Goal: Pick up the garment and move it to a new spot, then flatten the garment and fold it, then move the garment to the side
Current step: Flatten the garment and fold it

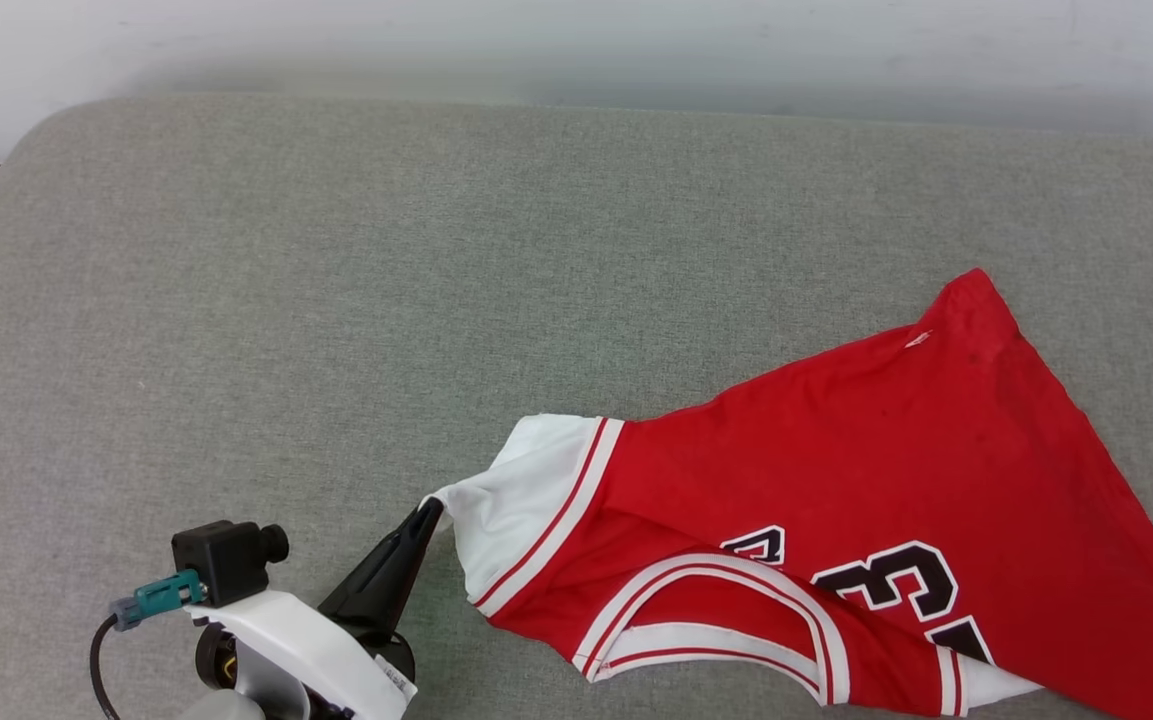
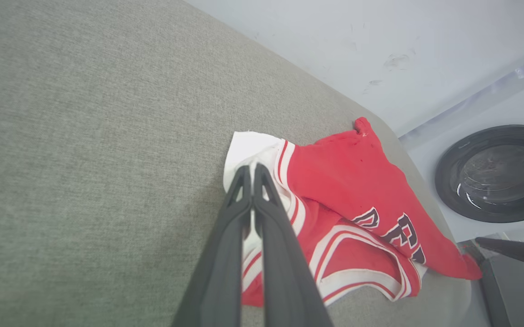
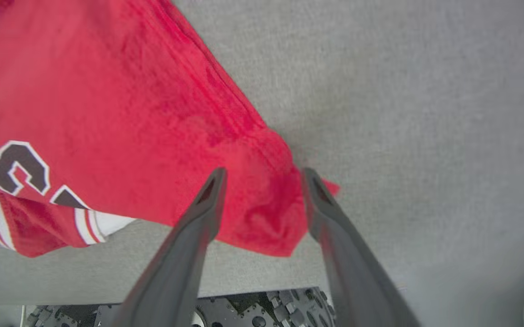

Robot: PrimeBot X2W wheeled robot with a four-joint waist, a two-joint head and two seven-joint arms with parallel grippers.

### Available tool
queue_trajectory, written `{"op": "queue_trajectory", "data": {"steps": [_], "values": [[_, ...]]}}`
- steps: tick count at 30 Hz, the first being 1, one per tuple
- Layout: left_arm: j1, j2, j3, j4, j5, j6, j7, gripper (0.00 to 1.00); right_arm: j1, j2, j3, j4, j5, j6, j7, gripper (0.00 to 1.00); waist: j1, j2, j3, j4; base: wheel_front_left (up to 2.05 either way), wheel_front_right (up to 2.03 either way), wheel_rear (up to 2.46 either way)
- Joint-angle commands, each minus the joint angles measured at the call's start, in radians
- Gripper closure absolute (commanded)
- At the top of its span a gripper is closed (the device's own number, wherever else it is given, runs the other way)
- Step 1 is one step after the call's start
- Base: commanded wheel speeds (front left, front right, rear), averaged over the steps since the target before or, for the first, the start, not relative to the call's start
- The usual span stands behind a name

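The garment [image 1: 866,470], a red jersey with white sleeves, striped trim and black white-outlined characters, lies rumpled on the grey padded table [image 1: 336,300] at the lower right of the head view. My left gripper [image 1: 428,512] is shut on the edge of its white sleeve, and the left wrist view shows the closed fingertips [image 2: 243,175] pinching that white cloth of the garment [image 2: 357,168]. My right gripper [image 3: 262,177] is open, its two fingers standing either side of a bunched red corner of the garment [image 3: 262,218] without pressing it.
A pale wall [image 1: 576,40] runs behind the table's far edge. A washing machine door [image 2: 498,175] stands beyond the table's right end. Bare grey surface spreads to the left and far side of the jersey. A dark studded base [image 3: 262,313] lies below the near edge.
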Motion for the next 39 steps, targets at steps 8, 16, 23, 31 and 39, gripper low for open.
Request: {"op": "queue_trajectory", "data": {"steps": [8, 16, 23, 31, 39], "values": [[-0.028, -0.002, -0.005, -0.002, 0.011, -0.006, 0.012, 1.0, -0.268, -0.091, 0.029, -0.052, 0.024, -0.001, 0.096, 0.0, 0.0001, -0.0001, 0.021, 0.024, 0.0, 0.0, 0.0], [-0.07, -0.02, -0.022, 0.0, 0.021, -0.017, 0.031, 1.0, -0.516, -0.129, 0.24, 0.262, -0.094, -0.001, -0.044, 0.0, 0.0001, -0.0001, 0.067, 0.061, 0.0, 0.0, 0.0], [-0.107, -0.036, -0.033, 0.015, 0.03, -0.029, 0.042, 1.0, -0.649, -0.137, 0.332, 0.539, -0.153, -0.001, -0.197, 0.0, 0.0001, -0.0001, 0.105, 0.089, 0.0, 0.0, 0.0], [-0.147, -0.056, -0.046, 0.035, 0.038, -0.046, 0.052, 1.0, -0.765, -0.176, 0.438, 0.803, -0.171, -0.001, -0.355, 0.0, 0.0001, -0.0001, 0.142, 0.129, 0.0, 0.0, 0.0], [-0.175, -0.073, -0.059, 0.058, 0.04, -0.061, 0.058, 1.0, -0.834, -0.188, 0.551, 1.006, -0.179, -0.001, -0.412, 0.0, 0.0001, -0.0001, 0.174, 0.159, 0.0, 0.0, 0.0]]}}
